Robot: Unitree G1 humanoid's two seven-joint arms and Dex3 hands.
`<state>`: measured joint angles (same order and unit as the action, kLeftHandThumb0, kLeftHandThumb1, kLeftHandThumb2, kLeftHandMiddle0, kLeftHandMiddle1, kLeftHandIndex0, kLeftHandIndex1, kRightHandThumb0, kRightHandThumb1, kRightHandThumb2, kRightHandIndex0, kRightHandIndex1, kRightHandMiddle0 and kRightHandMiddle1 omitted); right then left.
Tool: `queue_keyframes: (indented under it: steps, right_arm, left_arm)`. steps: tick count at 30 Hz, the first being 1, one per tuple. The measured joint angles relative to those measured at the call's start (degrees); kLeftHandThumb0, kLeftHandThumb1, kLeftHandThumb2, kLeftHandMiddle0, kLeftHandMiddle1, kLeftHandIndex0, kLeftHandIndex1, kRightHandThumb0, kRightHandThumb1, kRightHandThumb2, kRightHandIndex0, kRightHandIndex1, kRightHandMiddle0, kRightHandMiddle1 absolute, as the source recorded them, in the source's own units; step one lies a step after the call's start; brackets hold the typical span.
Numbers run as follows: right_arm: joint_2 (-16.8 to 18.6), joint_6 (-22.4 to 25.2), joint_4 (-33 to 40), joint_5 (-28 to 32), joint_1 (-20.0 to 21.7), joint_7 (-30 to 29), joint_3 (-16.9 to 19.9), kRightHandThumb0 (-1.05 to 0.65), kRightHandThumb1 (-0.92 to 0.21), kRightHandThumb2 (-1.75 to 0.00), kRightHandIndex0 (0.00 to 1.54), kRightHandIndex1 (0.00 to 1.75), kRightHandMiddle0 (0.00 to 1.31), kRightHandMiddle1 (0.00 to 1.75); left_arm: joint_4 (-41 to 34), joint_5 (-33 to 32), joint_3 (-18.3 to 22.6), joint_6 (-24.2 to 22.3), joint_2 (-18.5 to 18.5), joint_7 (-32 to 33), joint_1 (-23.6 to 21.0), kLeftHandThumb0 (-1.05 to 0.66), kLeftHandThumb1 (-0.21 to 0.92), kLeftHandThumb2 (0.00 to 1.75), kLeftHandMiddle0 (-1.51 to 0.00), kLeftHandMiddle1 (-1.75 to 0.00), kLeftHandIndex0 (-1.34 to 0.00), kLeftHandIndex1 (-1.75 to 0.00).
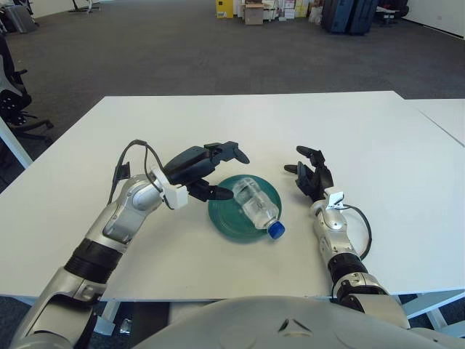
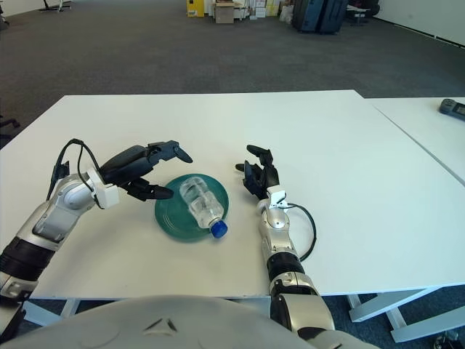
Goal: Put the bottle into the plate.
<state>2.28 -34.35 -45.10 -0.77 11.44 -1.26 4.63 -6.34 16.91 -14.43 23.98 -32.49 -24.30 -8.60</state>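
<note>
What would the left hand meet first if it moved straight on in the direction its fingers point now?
Probably the right hand. The open left hand points toward the robot's right, seemingly passing above the far edge of the plate and the bottle; height and depth are unclear.

Clear glossy plastic bottle [image 1: 257, 203], glossy teal plate [image 1: 221, 217], matt white table [image 1: 407, 167]

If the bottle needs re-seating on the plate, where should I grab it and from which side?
Probably grip the clear body mid-length, coming from above with fingers across its width. The bottle lies on its side on the green plate, blue cap jutting past the near rim. The open left hand hovers just left of it; the right hand idles right of the plate.
</note>
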Motion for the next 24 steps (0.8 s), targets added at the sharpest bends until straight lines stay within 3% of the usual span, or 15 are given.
queue_keyframes:
  steps: [10, 24]
  right_arm:
    - [-0.05, -1.05, -1.5, -0.77, 0.4, -0.8, -0.18, -0.48, -0.92, -0.61, 0.66, 0.97, 0.02, 0.91]
    - [-0.18, -1.73, -2.72, -1.0, 1.12, -2.26, -1.23, -0.51, -0.92, -0.64, 0.62, 0.99, 0.01, 0.93]
  left_arm:
    - [-2.12, 0.34, 1.23, -2.77, -0.54, -1.89, 0.0, -1.03, 0.92, 0.68, -0.23, -0.02, 0.0, -0.89]
    - [-2.75, -0.05, 1.31, -5.86, 0.32, -2.09, 0.04, -1.01, 0.92, 0.63, -0.27, -0.03, -0.03, -0.91]
